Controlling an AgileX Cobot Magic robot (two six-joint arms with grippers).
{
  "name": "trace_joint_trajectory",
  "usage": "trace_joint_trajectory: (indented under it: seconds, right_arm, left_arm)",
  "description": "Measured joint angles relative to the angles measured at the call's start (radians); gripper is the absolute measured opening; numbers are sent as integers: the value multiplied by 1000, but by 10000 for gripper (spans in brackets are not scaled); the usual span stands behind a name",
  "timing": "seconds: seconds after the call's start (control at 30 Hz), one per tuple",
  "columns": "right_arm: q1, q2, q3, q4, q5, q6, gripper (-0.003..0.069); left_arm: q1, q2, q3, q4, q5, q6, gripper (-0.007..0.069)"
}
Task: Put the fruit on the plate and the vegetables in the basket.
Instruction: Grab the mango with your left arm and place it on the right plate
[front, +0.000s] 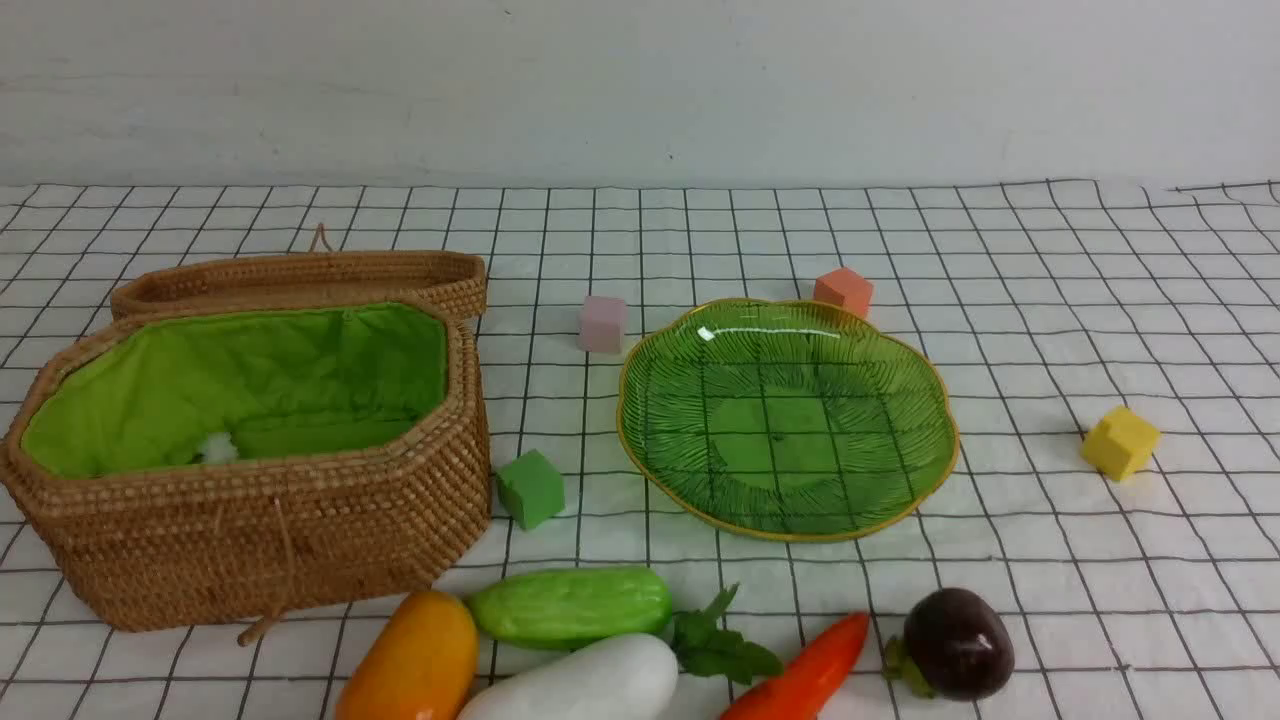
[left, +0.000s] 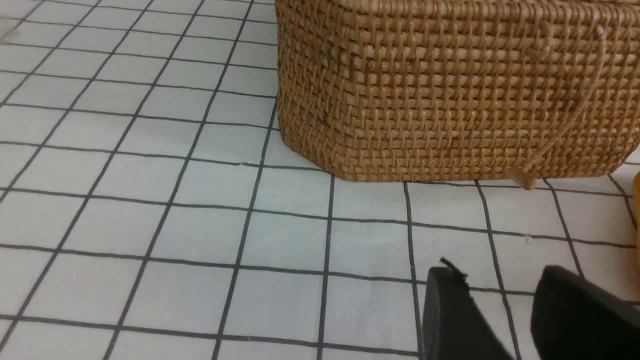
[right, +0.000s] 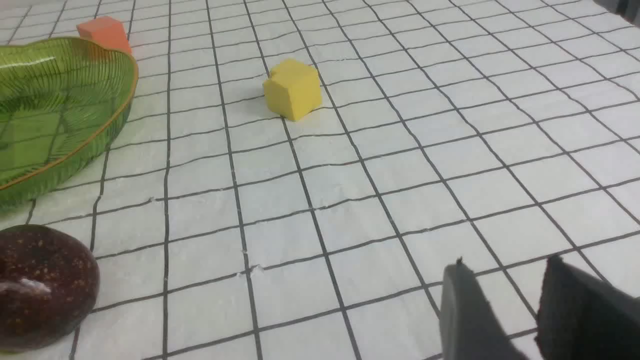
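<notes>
1. The left claw (left: 500, 274) is hanging parted and empty, facing the open basket (front: 250, 530).
2. The mango (front: 415, 660), cucumber (front: 570, 605), white vegetable (front: 590, 685), red chili pepper and mangosteen (front: 960, 640) are lying on the counter (front: 1050, 300), nearer than the plate (front: 640, 440).
3. The right claw (right: 507, 265) is hovering parted and empty, near the mangosteen.

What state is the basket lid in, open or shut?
Open. The lid lies flipped back behind the basket, leaving the green lining exposed from above.

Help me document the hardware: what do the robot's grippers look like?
Only fingertips show, in the wrist views. The left gripper has two matte black, tapering fingers, one with a frayed tip. The right gripper looks alike, dark grey. No cables, markings or arms are visible.
</notes>
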Motion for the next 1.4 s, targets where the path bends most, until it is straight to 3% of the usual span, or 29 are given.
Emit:
trace_joint_trajectory:
  seconds: [0.77,1.1,1.17,1.4]
  right_arm:
    - [0,0,0,0,0,0,238]
    - [0,0,0,0,0,0,238]
    - [0,0,0,0,0,0,238]
    - [0,0,0,0,0,-2,238]
  left_arm:
    - [0,0,0,-5,-53,-1,239]
    - [0,0,0,-284,-504,-39,239]
    - [0,0,-11,-313,-528,-47,239]
    - [0,57,-323,-314,-378,-39,239]
